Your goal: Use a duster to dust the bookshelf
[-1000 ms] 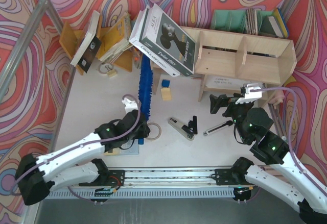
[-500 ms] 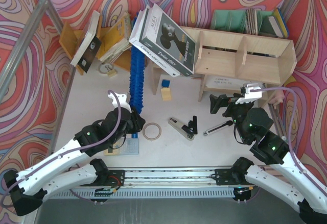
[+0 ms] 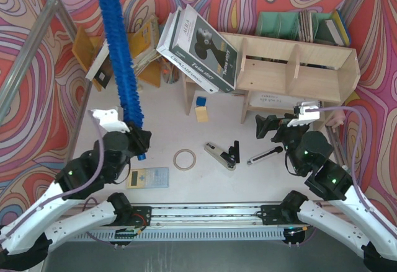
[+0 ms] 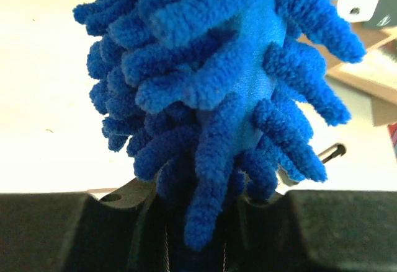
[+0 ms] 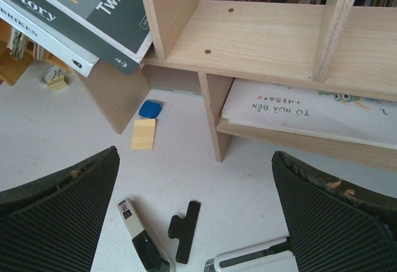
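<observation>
at left of surface (image 3: pixel 248 179), left hand (image 3: pixel 138 142) clamped shut on duster (image 3: pixel 118 43) handle, fluffy head standing up high, well apart from bookshelf (image 3: pixel 298 74). right hand (image 3: pixel 268 126) spread wide, empty, near bookshelf lower tier.

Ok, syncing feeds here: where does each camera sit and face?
Top external: above, behind the bases, looking down; both arms show, left gripper shut on the duster.
Left wrist: on the left arm, facing along the duster; own fingers below.
Right wrist: facing the bookshelf between the open right gripper.
Shared: bookshelf, in top and right wrist.
</observation>
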Robot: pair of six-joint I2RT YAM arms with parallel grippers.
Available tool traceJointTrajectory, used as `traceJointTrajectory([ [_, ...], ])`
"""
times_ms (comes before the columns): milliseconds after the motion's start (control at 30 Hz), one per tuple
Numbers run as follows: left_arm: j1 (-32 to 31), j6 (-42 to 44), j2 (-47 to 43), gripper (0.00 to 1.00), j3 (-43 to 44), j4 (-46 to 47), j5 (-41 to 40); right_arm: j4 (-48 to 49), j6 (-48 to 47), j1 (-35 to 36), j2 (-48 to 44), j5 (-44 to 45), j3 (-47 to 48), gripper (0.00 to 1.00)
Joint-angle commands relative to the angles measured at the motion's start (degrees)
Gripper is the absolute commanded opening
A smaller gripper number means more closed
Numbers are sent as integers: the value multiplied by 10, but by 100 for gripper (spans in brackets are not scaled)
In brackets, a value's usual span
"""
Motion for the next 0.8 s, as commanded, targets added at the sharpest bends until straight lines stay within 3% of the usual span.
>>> traceJointTrajectory([
  [0,1,37,-11,0,56,-10,-48,-9,15,2,-16,10,37,99],
  [200,1,48,9,0,133,-12,0,-53,32,2,10,31,106,99],
  [333,1,36,26,0,174,26,74,-91,54,2,34,47,160,99],
  [533,-4,19,118,0,252,46,183,-116,61,3,58,58,226,99],
  [600,-25,20,150,0,265,53,175,-123,62,2,66,69,249,99],
  [767,-175,91,233,0,327,85,43,-125,58,2,78,79,274,99],
])
